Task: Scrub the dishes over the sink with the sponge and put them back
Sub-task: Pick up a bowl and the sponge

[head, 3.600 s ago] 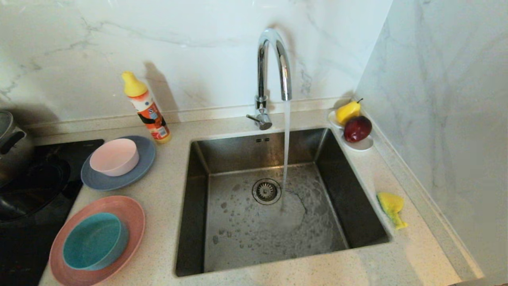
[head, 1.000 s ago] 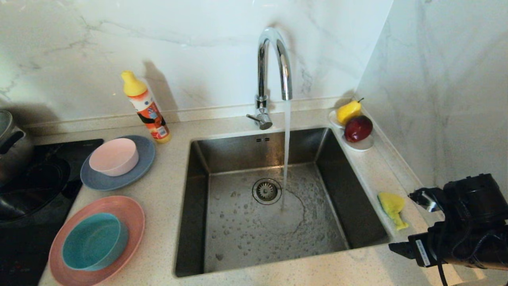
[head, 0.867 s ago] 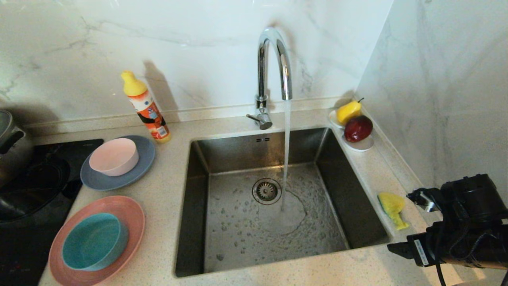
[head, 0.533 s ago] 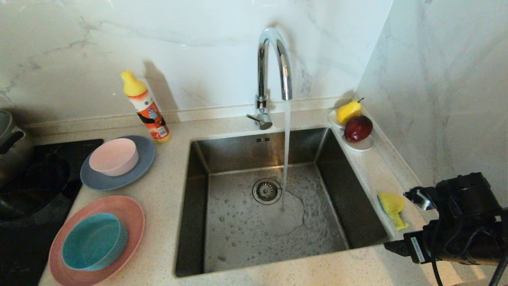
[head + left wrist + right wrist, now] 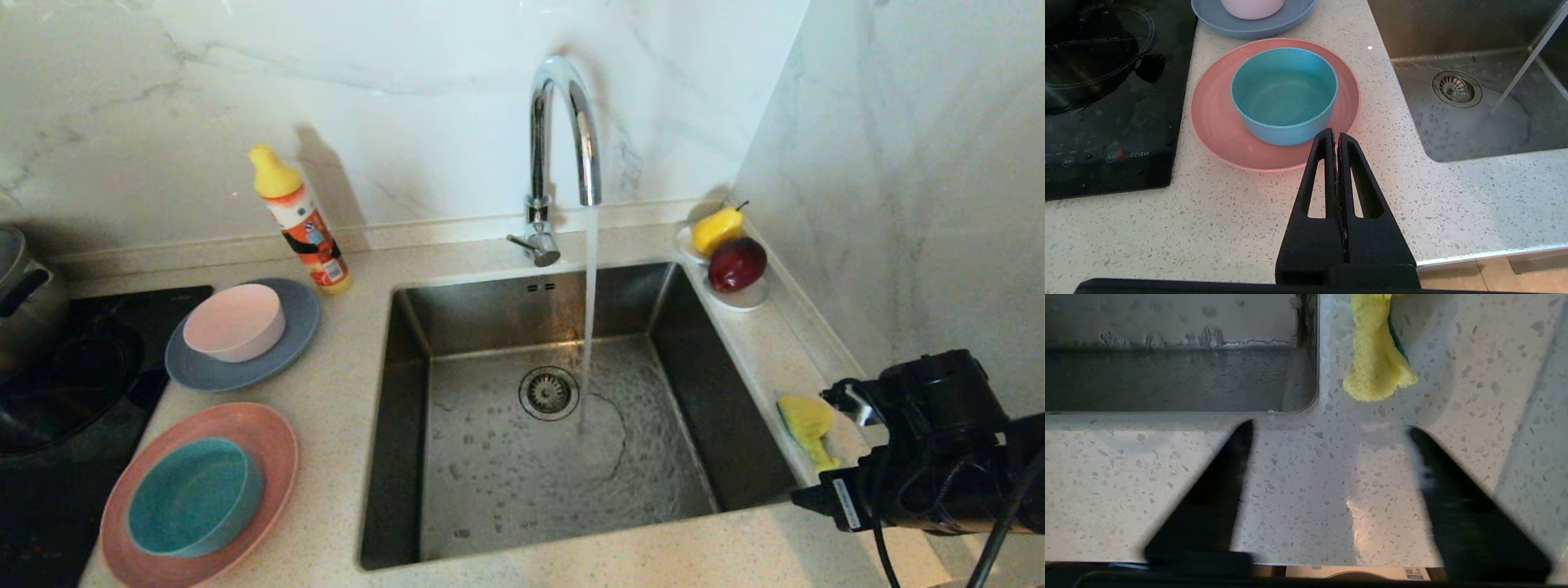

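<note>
Sponge (image 5: pixel 805 426) on the counter (image 5: pixel 343 392) right of the sink (image 5: pixel 694 343); dishes (image 5: pixel 196 490) lie left

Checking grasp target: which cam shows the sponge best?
Right wrist view: the sponge is at the top of the frame ahead of the open right gripper, though partly cropped. Head view shows it whole but small. Left wrist view misses it.

At your far left you see a steel pot (image 5: pixel 20 298) on the black cooktop (image 5: pixel 57 425). A detergent bottle (image 5: pixel 300 222) stands by the wall, and a pear (image 5: pixel 717 229) and a dark red fruit (image 5: pixel 736 264) lie in a white dish (image 5: pixel 744 299).
</note>
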Motion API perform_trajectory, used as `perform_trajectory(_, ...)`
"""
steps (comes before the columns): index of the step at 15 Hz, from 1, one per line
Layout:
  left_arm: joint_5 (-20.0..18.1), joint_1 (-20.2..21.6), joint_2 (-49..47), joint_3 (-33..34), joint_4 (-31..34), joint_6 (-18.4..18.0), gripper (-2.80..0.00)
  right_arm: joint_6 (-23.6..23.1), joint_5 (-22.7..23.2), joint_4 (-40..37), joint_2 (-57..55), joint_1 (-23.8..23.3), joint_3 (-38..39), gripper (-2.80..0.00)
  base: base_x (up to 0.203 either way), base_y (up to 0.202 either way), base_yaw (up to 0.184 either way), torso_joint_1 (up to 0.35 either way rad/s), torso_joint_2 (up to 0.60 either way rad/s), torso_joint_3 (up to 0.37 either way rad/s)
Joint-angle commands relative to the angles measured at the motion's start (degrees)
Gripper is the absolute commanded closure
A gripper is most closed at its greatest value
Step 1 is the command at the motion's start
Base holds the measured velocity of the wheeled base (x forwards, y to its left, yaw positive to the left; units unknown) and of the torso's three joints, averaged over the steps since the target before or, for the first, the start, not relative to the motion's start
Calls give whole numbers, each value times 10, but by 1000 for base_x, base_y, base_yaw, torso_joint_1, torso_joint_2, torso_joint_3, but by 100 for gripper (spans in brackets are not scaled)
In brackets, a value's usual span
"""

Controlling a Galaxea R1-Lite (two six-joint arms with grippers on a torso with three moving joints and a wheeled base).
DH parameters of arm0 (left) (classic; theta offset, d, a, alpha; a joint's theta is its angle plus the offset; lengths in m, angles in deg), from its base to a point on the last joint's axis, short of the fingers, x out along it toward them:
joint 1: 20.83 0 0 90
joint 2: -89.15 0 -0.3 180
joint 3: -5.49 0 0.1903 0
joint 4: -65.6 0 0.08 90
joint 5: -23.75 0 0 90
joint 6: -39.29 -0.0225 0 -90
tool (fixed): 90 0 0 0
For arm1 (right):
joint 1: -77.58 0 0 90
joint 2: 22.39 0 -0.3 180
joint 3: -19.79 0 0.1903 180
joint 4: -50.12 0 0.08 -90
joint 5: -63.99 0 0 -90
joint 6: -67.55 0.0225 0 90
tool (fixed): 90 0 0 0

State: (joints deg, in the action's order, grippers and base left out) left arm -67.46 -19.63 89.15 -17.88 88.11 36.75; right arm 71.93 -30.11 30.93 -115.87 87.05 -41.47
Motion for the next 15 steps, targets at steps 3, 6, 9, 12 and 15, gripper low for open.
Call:
perform_trajectory(3, 0, 0, -1, 7, 0, 0, 0, 0, 0, 0, -24, -11, -18, 0, 0, 0, 0, 0, 0, 0)
perform_trajectory(6, 0, 0, -1, 7, 0, 0, 0, -1, 1, 11, -37, -20, -21, 0, 0, 0, 0, 0, 0, 0)
perform_trajectory(9, 0, 0, -1, 7, 0, 0, 0, -1, -3, 45, -46, -20, -13, 0, 0, 0, 0, 0, 0, 0)
perform_trajectory(12, 0, 0, -1, 7, 0, 0, 0, -2, -3, 41, -23, -20, -13, 0, 0, 0, 0, 0, 0, 0)
perform_trajectory(15, 0, 0, -1, 7, 0, 0, 0, -3, -4, 34, -12, -20, -16, -280, 0, 0, 0, 0, 0, 0)
